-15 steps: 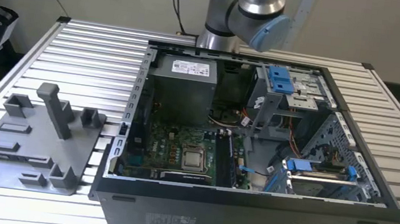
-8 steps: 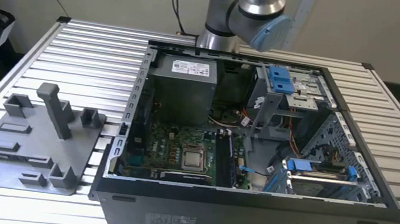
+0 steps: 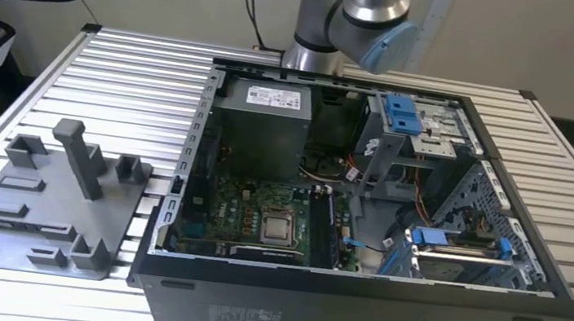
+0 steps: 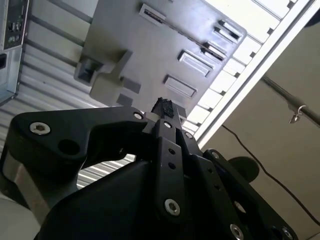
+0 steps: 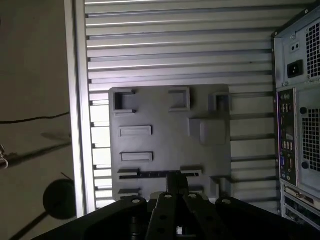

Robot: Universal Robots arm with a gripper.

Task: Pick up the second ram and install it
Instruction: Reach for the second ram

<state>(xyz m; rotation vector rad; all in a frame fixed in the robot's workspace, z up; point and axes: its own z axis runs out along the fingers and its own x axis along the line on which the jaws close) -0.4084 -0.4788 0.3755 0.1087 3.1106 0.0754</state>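
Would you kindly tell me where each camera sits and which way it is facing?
Exterior view: off the arm, looking down into the open computer case and at the grey tray; the arm shows beyond the case.
First wrist view: on the wrist, looking down past the gripper at the tray.
Second wrist view: likewise, more obliquely.
Shared: all three show the tray.

The second ram (image 5: 145, 174) is a long, thin, dark stick standing on its edge in a groove of the grey tray (image 5: 165, 140), lying level and not held. It sits below the claw (image 5: 175, 179), whose tip hides part of its length in the first wrist view
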